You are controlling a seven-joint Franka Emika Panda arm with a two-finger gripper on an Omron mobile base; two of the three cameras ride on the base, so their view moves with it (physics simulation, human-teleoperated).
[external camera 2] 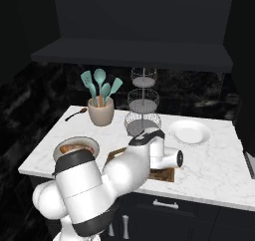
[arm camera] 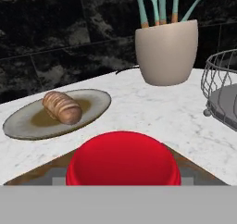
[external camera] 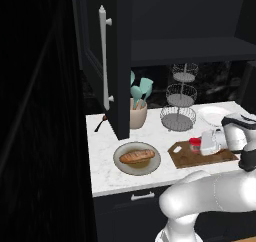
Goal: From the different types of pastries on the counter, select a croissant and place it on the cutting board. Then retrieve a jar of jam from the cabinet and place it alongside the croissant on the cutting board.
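showing a white marble counter (external camera: 105, 166) under a black cabinet (external camera: 115, 61) whose door stands open, a long white bar handle (external camera: 105, 58) running down it. taking the dark brown cutting board (external camera: 190, 158) as the landmark and moving left to right in the left base view: just to the left of the board sits a round grey plate (external camera: 122, 166) with a long golden-brown loaf (external camera: 137, 156) lying on it. behind the plate, near the cabinet door, stands a beige pot (external camera: 138, 115) of teal utensils (external camera: 141, 90). behind the board rises a three-tier wire stand (external camera: 180, 98), and to the right of that lies a white plate (external camera: 212, 115). on the board itself, toward its middle, sits the small red jar of jam (external camera: 195, 144), upright. the gripper (external camera: 207, 143) is at the jar's right side, low over the board; the hand view looks along it, straight at the jar's red top (arm camera: 122, 160) very near, with the board beneath it. the fingertips cannot be made out, so whether the jaws clasp the jar or stand free of it cannot be told. the croissant cannot be picked out on the board, much of which the arm hides.
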